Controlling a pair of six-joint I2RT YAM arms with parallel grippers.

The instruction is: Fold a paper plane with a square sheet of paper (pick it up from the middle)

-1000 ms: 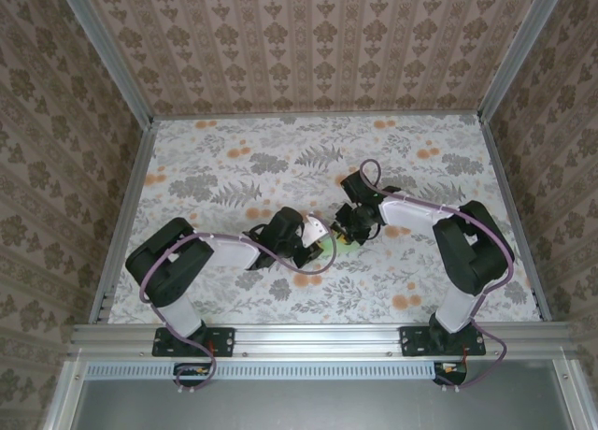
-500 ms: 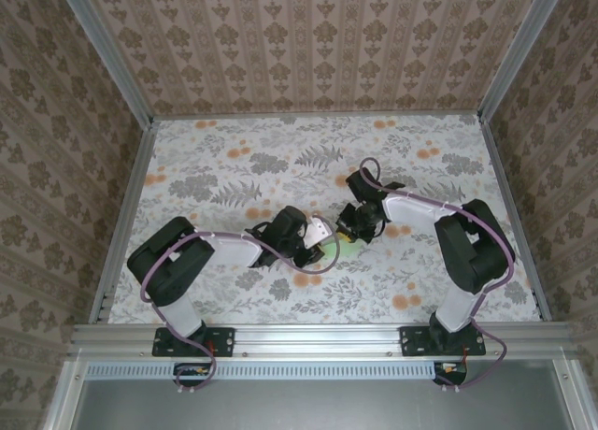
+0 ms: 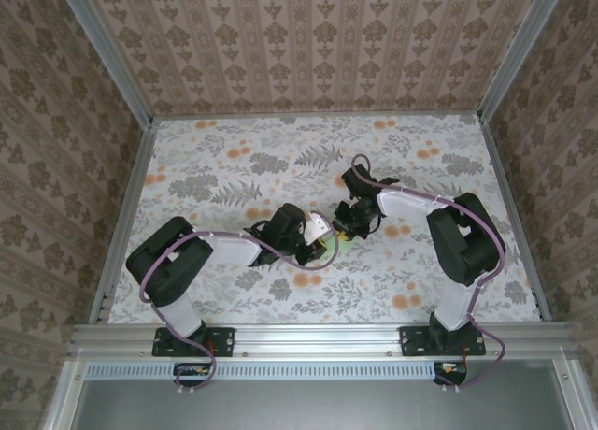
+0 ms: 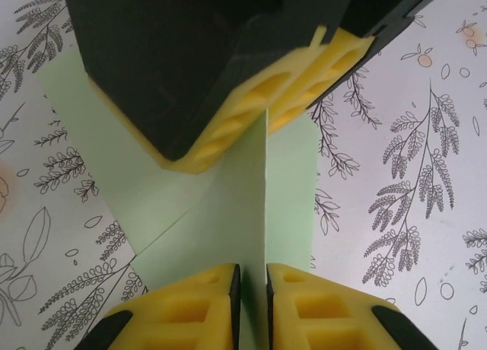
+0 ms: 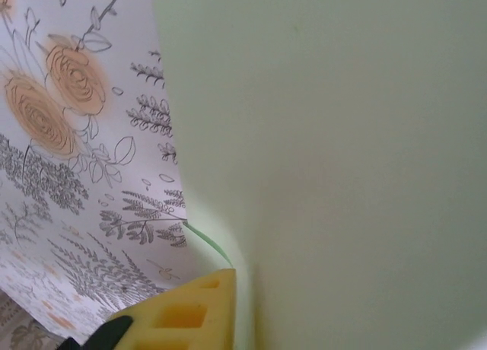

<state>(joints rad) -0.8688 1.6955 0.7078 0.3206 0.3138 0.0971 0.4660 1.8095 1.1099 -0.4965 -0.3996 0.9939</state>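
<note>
The green paper sheet [image 4: 228, 236] is seen partly folded: flat panels lie on the cloth, and from them a thin ridge is raised upright along a centre crease. A diagonal fold line is visible on the flat part left of that ridge. From above, only a small pale green patch of the sheet [image 3: 348, 244] is seen, close to the middle of the floral tablecloth [image 3: 234, 159].

At the near end of the ridge, the left gripper [image 4: 251, 278] is held around the sheet, its yellow fingers [image 4: 205, 297] slightly apart with only the paper between them. At the far end of the same ridge, the right gripper [image 4: 266, 116] is held around the sheet too, its yellow fingers slightly apart at the crease under a black body.

In the right wrist view the sheet [image 5: 342, 175] is held close to the lens as a broad, gently curved green surface, and one yellow finger [image 5: 186, 312] is seen against its lower edge.

Around the sheet, grey fern sprigs and orange roses [image 5: 72, 80] are printed on the tablecloth. In the overhead view the left gripper [image 3: 322, 246] and the right gripper [image 3: 346, 232] are brought nose to nose over the sheet, with the left arm [image 3: 215, 252] stretched in from the sheet's left and the right arm [image 3: 420, 210] bent in from its right. Patterned brown wallpaper [image 3: 308, 47] is seen beyond the sheet.
</note>
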